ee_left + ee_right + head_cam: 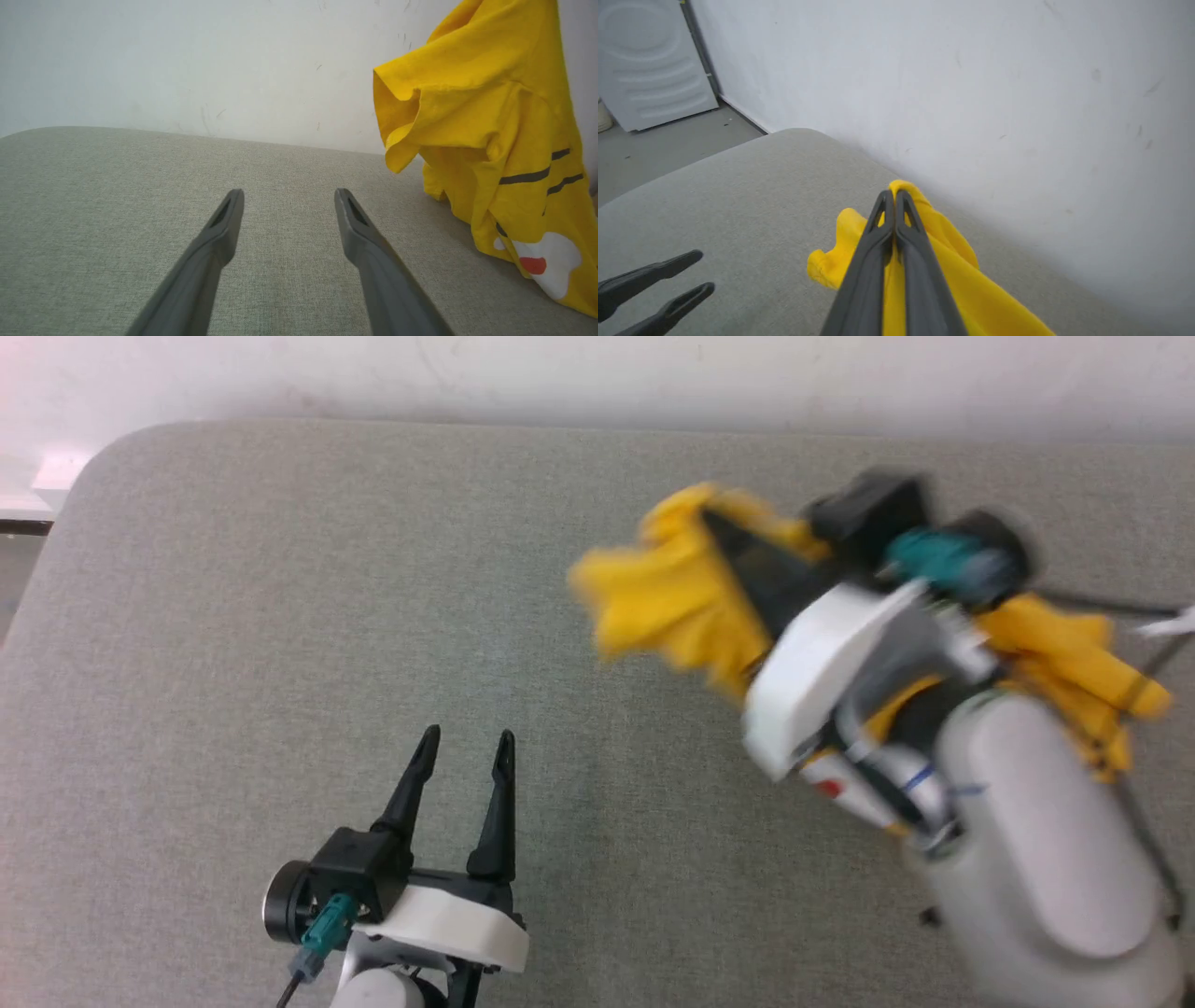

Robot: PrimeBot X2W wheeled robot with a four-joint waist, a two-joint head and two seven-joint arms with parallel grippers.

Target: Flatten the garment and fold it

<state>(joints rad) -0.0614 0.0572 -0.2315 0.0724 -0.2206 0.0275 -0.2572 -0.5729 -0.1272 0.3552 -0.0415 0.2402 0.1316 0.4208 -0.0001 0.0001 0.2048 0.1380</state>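
Pose: right claw [894, 195] raised, pinching garment [490, 140] | left claw [464, 749] spread, low over grey surface [280, 569]

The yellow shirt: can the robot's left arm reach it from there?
Probably yes. The left gripper is open, and the shirt hangs from the shut right gripper off to its right. Nothing lies on the grey cushion between them.
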